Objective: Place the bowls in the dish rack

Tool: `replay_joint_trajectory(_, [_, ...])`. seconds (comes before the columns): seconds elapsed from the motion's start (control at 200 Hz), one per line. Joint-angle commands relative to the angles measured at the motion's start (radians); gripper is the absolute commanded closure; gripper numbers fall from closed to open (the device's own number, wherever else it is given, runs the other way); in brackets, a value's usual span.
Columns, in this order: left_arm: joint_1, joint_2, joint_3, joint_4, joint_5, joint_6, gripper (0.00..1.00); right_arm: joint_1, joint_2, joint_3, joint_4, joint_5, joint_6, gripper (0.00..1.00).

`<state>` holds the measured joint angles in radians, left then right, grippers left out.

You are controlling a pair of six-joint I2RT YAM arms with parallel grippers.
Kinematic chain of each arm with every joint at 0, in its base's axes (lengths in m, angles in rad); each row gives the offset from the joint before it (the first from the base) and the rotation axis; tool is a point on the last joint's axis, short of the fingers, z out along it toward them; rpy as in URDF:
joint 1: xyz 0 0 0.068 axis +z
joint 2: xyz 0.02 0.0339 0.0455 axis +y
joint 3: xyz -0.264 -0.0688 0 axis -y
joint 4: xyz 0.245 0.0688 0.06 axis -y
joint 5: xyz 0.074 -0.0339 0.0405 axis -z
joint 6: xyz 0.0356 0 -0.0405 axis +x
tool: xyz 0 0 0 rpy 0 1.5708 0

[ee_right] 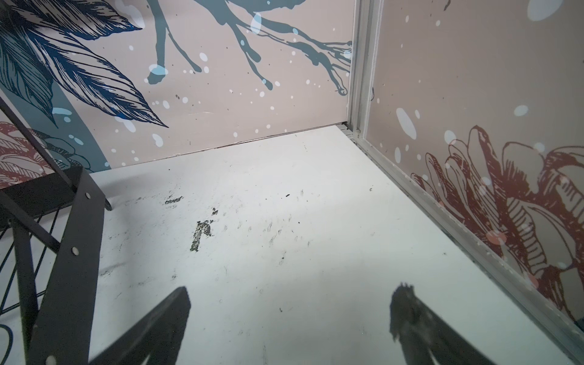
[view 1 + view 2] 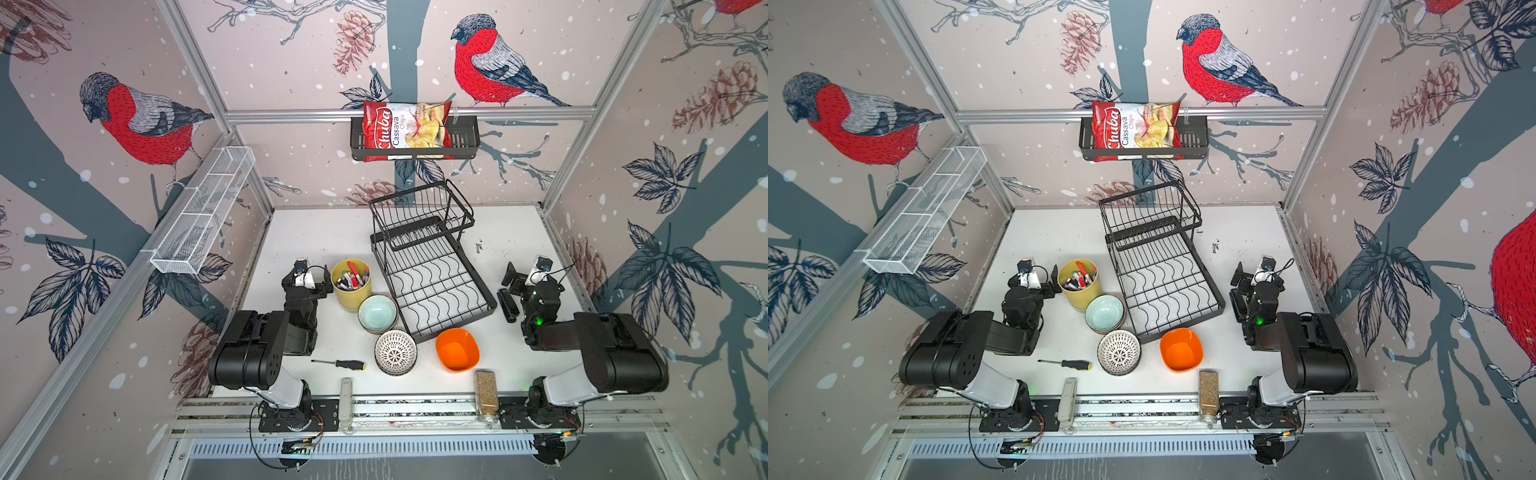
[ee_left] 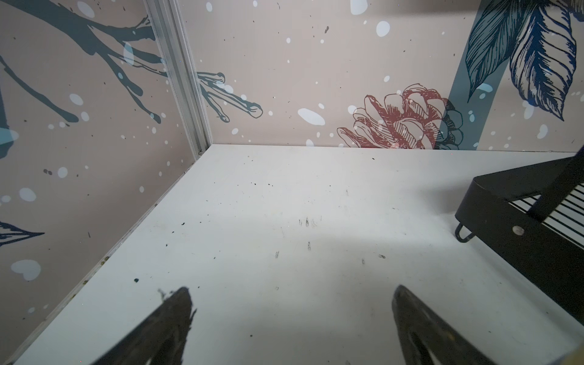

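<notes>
**Left hand (image 3: 292,292) and right hand (image 1: 290,294) spread wide, holding nothing**

Each hand's two fingers stand far apart, with only bare counter (image 2: 316,237) between them. In both top views the left hand sits just left of the yellow cup of markers (image 2: 351,282). The right hand sits to the right of the dish rack (image 2: 457,324). That rack stands mid-counter, its raised basket at the far end and its wavy-wire tray nearer.

Outside the rack, on the counter:
- The pale teal bowl (image 2: 377,312) tops a small stack just beside the tray's left edge and the cup.
- The lattice bowl (image 2: 395,351) sits in front of it, by the tray's near corner.
- The orange bowl (image 2: 457,349) sits just in front of the tray's near edge.

A screwdriver (image 2: 338,364) lies left of the lattice bowl.
</notes>
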<state>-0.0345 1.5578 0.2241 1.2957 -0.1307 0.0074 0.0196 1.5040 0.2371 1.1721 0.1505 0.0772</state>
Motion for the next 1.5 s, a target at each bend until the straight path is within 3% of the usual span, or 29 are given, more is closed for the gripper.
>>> replay_joint_trajectory(0.0, [-0.001, -0.001, 0.004, 0.020, 0.018, 0.011, 0.02, 0.000, -0.004, -0.001, 0.019, 0.000, 0.000, 0.00])
replay_joint_trajectory(0.27, [-0.002, -0.044, -0.037, 0.064, 0.016, 0.010, 0.02, 0.002, -0.039, 0.006, -0.021, 0.054, 0.024, 0.01])
replay_joint_trajectory(0.355, [-0.001, -0.094, -0.032, 0.015, -0.029, -0.003, 0.02, 0.003, -0.074, 0.020, -0.074, 0.066, 0.027, 0.01])
replay_joint_trajectory(0.505, [-0.001, -0.201, -0.018, -0.104, -0.094, -0.030, 0.02, 0.005, -0.187, 0.110, -0.369, 0.101, 0.093, 0.00])
replay_joint_trajectory(0.635, [-0.002, -0.321, 0.056, -0.367, -0.165, -0.108, 0.02, 0.010, -0.237, 0.223, -0.657, 0.066, 0.197, 0.00])
replay_joint_trajectory(0.745, [-0.005, -0.408, 0.120, -0.576, -0.158, -0.151, 0.02, 0.035, -0.246, 0.295, -0.847, 0.056, 0.261, 0.00])
replay_joint_trajectory(0.935, [-0.025, -0.545, 0.211, -0.878, -0.160, -0.294, 0.02, 0.149, -0.280, 0.392, -1.149, 0.116, 0.321, 0.01])
replay_joint_trajectory(1.246, [-0.159, -0.608, 0.420, -1.348, -0.143, -0.457, 0.02, 0.376, -0.403, 0.443, -1.433, 0.141, 0.385, 0.01])
replay_joint_trajectory(1.496, [-0.309, -0.663, 0.486, -1.522, -0.149, -0.505, 0.02, 0.462, -0.538, 0.445, -1.556, 0.104, 0.417, 0.01])
